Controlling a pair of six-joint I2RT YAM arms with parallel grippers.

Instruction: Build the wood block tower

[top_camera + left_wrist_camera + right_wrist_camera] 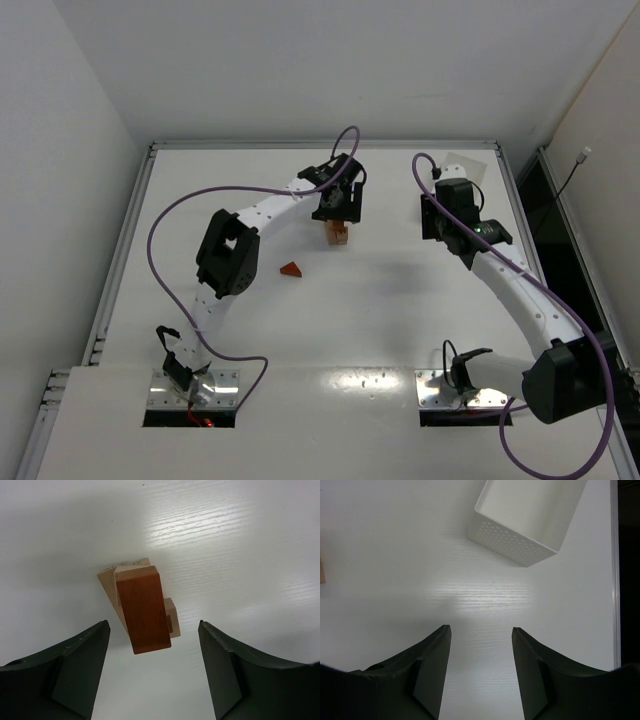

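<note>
The wood block tower (339,233) stands at the table's middle back. In the left wrist view a reddish-orange block (145,607) lies on top of pale tan blocks (107,580). My left gripper (340,208) hovers just above and behind the tower. It is open (153,623) and empty, with its jaws wide on either side of the tower and not touching it. A loose reddish-orange wedge (291,269) lies on the table to the tower's near left. My right gripper (445,215) is open (481,628) and empty over bare table, right of the tower.
A white perforated tray (520,535) stands just beyond the right gripper at the back right; it also shows in the top view (465,166). A tan sliver (321,572) shows at the right wrist view's left edge. Purple cables loop over both arms.
</note>
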